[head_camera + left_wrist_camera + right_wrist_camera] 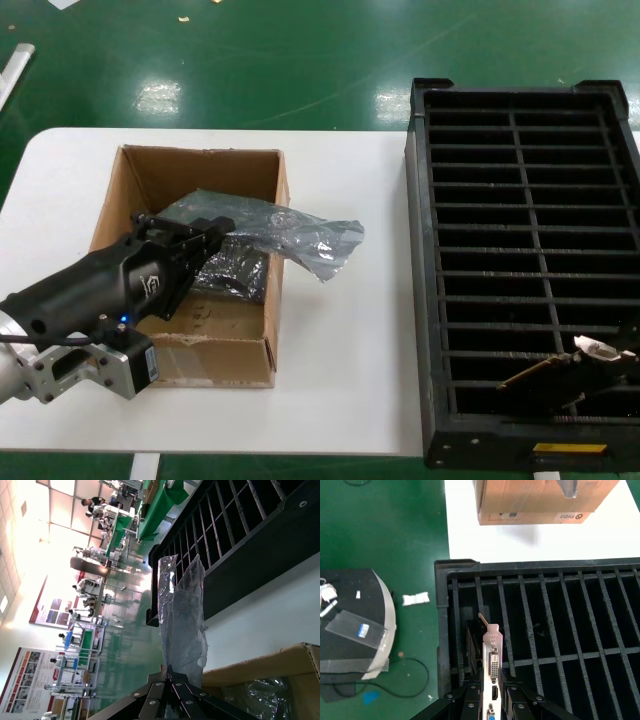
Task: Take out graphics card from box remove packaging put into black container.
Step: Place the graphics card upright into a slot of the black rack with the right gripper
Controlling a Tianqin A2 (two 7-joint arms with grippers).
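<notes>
- Lower right, the right end effector (492, 700) grips the graphics card (492, 665), silver bracket upright, over the black container (520, 270).
- Left end effector (205, 235) pinches the crinkled packaging (300, 235) above the cardboard box (215, 345).

**Surroundings of the work area**

We see a white rectangular table (340, 380) standing on a glossy green floor (300, 50). Beside it we note a round black-and-grey base (355, 625), a white paper scrap (415, 598) and a thin black cable (412, 682).

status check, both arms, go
Left gripper shut on bag above box. Right gripper shut on card over tray slot. Nothing blocking.
</notes>
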